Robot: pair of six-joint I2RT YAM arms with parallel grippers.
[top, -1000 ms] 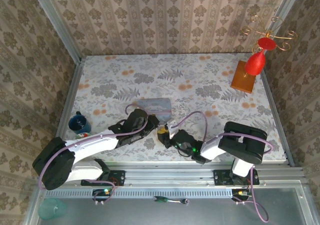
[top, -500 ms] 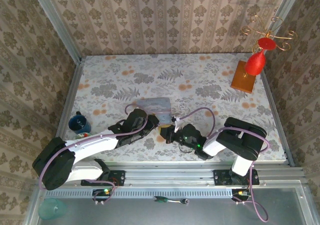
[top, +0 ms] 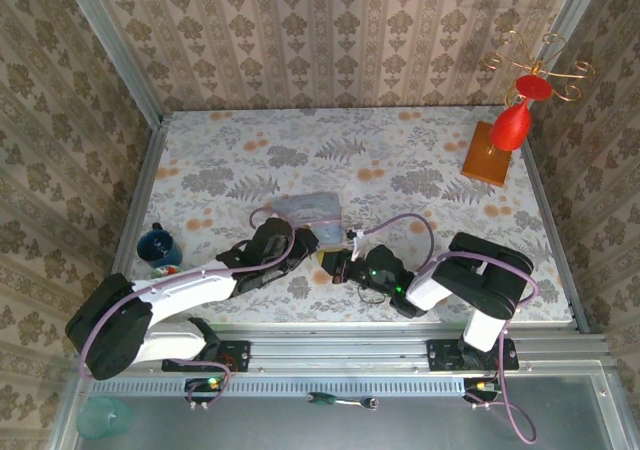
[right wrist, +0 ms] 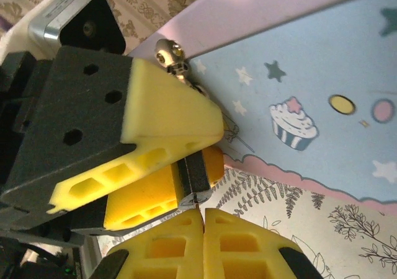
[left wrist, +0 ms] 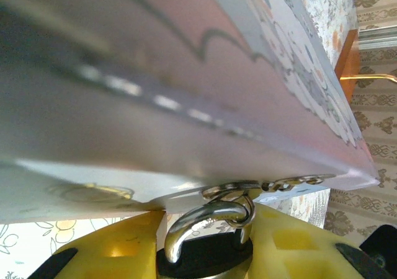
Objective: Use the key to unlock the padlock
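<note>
The padlock, dark-bodied with a silvery shackle, hangs from the metal ring of a pastel tin box. My left gripper is shut on the padlock's body, a yellow pad on each side. In the right wrist view the padlock sits between the left fingers, silvery underside facing my right gripper. The right pads are pressed together on a thin metal sliver, the key, which touches that underside. From above, both grippers meet at the box's near edge.
A blue cup stands at the table's left edge. A red goblet-shaped stand on a wooden block is at the back right. Patterned walls close three sides. A teal cup sits off the table, near left.
My right wrist has lifted, turned and moved in toward the padlock, and its fingers have closed. The left arm, padlock and box have stayed put.
</note>
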